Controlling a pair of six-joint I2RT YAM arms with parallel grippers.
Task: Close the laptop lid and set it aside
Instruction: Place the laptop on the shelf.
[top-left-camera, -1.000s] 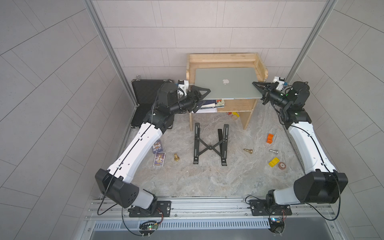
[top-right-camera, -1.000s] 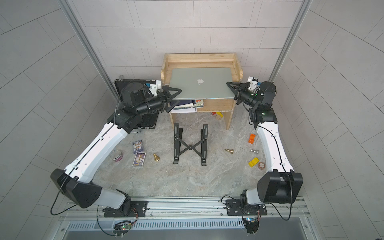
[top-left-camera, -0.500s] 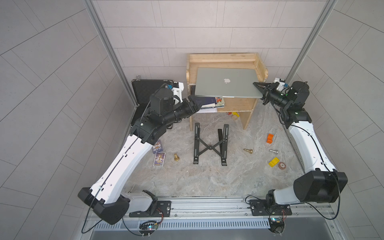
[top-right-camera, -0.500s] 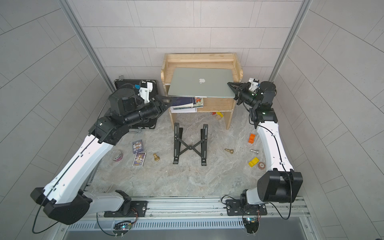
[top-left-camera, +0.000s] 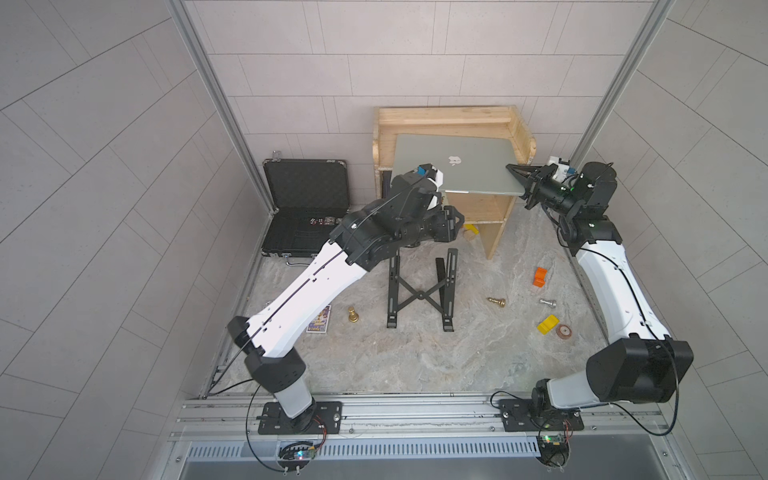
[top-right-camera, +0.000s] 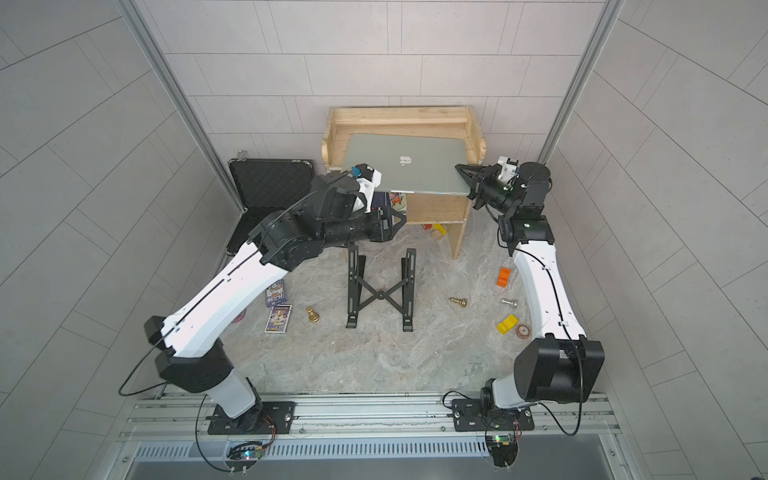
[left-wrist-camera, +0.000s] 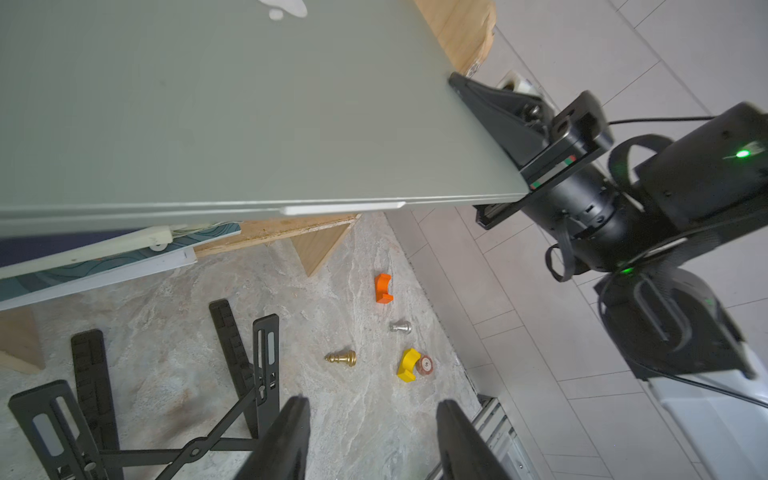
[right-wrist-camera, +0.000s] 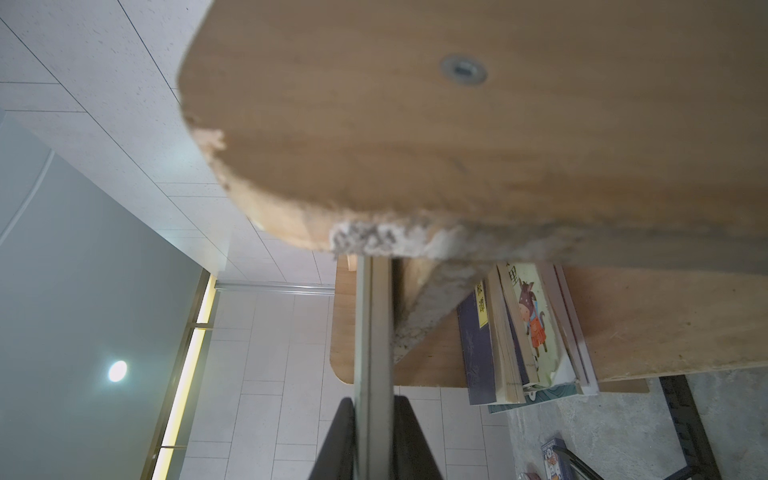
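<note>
A white apple logo (top-left-camera: 454, 160) stands at the centre of the laptop lid (top-left-camera: 482, 174) in both top views. In the right wrist view, books on the lower board of the wooden shelf unit (right-wrist-camera: 457, 124) carry Chinese print. A pale cover (right-wrist-camera: 528, 316) with a cartoon animal shows 里 near its edge. A dark blue book (right-wrist-camera: 473, 353) has a yellow label (right-wrist-camera: 481, 307) too blurred to read. A round token (left-wrist-camera: 425, 365) on the floor bears what may be a 5. Print on the two cases (top-right-camera: 277, 319) is too small to read.

Right claw (right-wrist-camera: 373, 405) tight around laptop (right-wrist-camera: 372, 324) edge
</note>
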